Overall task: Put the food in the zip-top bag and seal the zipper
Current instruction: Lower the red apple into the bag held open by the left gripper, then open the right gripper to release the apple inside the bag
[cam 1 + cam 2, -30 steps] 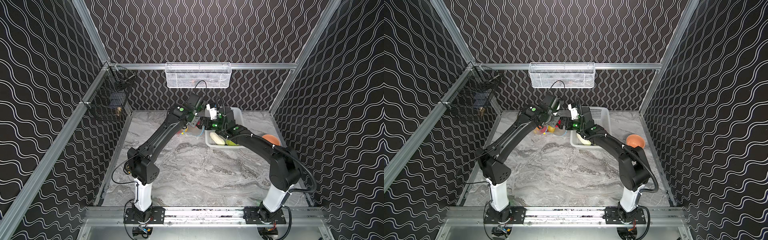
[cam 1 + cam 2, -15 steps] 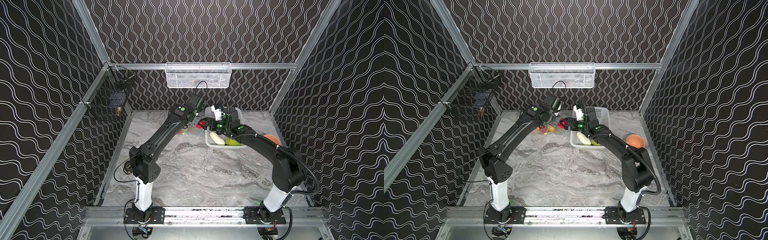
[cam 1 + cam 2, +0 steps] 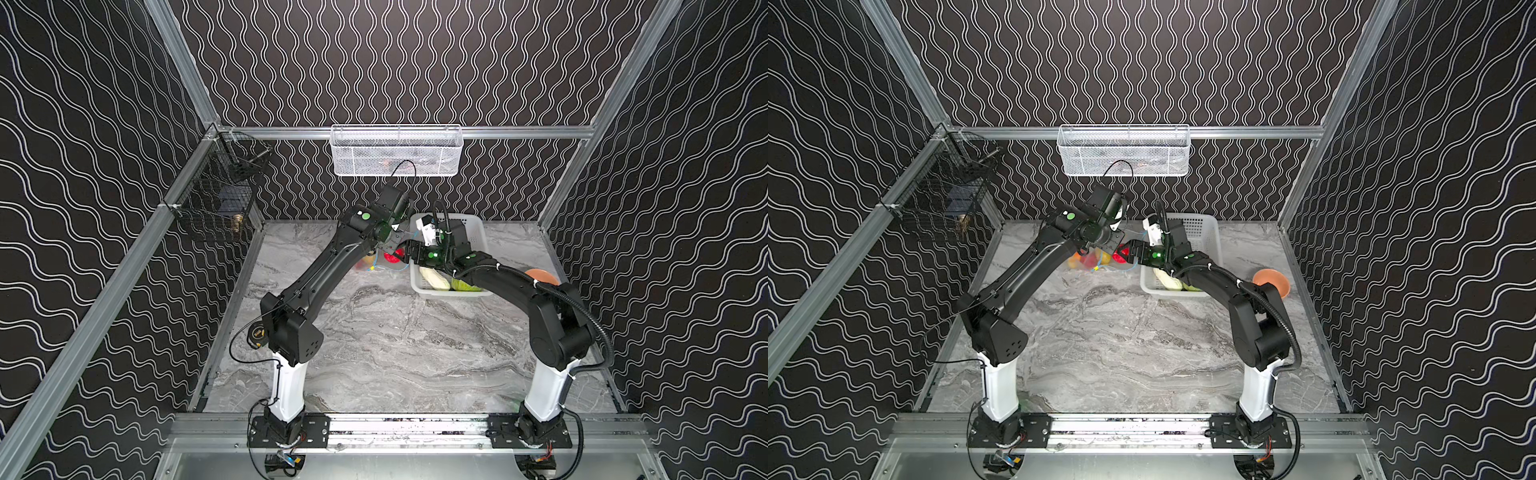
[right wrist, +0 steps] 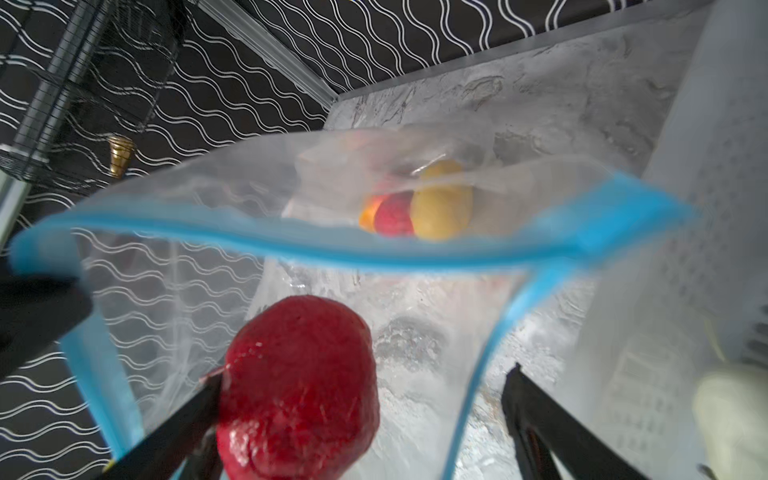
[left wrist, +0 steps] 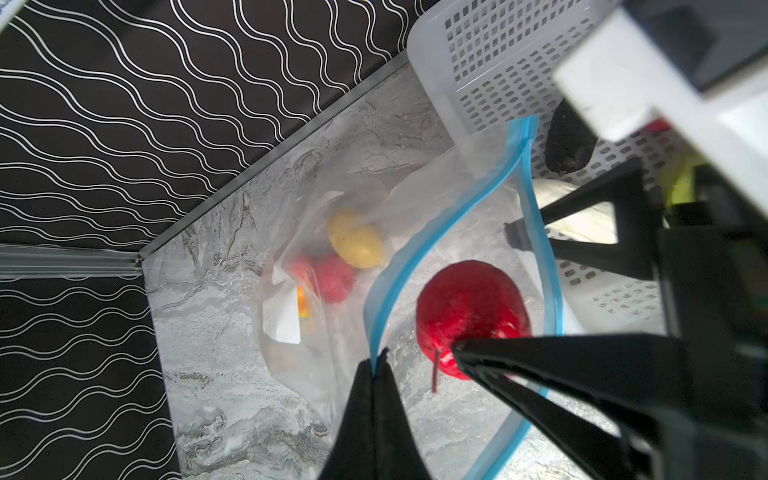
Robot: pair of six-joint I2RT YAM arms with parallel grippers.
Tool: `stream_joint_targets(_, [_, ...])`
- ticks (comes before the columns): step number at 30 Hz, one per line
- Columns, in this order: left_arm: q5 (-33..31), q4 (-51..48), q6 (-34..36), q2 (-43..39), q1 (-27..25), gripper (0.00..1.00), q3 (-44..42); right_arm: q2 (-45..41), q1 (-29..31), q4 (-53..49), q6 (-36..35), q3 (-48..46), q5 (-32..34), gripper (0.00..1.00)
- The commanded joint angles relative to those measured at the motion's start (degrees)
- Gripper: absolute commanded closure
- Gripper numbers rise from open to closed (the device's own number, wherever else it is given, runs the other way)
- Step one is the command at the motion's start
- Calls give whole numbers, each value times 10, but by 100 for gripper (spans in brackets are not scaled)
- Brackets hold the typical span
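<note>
The left gripper (image 5: 376,368) pinches the clear zip-top bag's (image 5: 374,199) blue zipper (image 5: 417,249), while the right gripper (image 4: 365,376) stands open beside a red piece (image 4: 299,374).

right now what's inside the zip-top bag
Inside: a yellow potato, a small red piece and an orange fruit half hidden by the white label; a large red piece in the open mouth. Anything beneath them is covered.

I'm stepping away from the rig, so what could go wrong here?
The red piece sits at the mouth of the zip-top bag, against one finger of the open right hand; pulling back could drag it out. Only the left hand pinches the zipper, so the mouth could sag shut before the dark oval in the basket follows.
</note>
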Motion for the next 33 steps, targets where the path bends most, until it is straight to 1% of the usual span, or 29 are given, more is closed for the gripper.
stream_joint_targets(1, [1,-1,8,1,3,100,4,22,0,51,9,14,-32,1])
stream_joint_targets(5, [23,-8,3,5,18,100,8,43,-5,72,10,18,-53,1])
stream_joint_targets(8, [40,-9,0,-1,32,100,9,48,-17,104,19,2,-73,1])
stream_joint_targets(10, [57,0,-1,-16,46,100,-6,45,-22,125,24,-13,-79,1])
stream_joint_targets(12, [82,10,-3,-27,65,100,-21,45,-43,128,29,-21,-77,1])
stream_joint_targets(14, [100,9,-9,-27,85,100,-18,45,-53,128,34,-23,-86,1])
stream_joint_targets(18, [92,-1,-11,-11,107,100,-6,33,-65,137,35,-37,-92,1])
stream_joint_targets(21, [115,-15,-21,0,122,100,11,22,-68,157,37,-49,-98,1])
stream_joint_targets(23, [132,-21,-29,4,127,100,20,21,-70,166,39,-49,-113,1])
stream_joint_targets(27, [135,-20,-32,2,129,100,24,15,-70,166,38,-46,-123,1])
stream_joint_targets(30, [133,-20,-32,-1,128,100,23,6,-70,149,31,-40,-117,1])
stream_joint_targets(33, [126,-13,-28,-7,128,100,16,-1,-70,105,17,-25,-95,1])
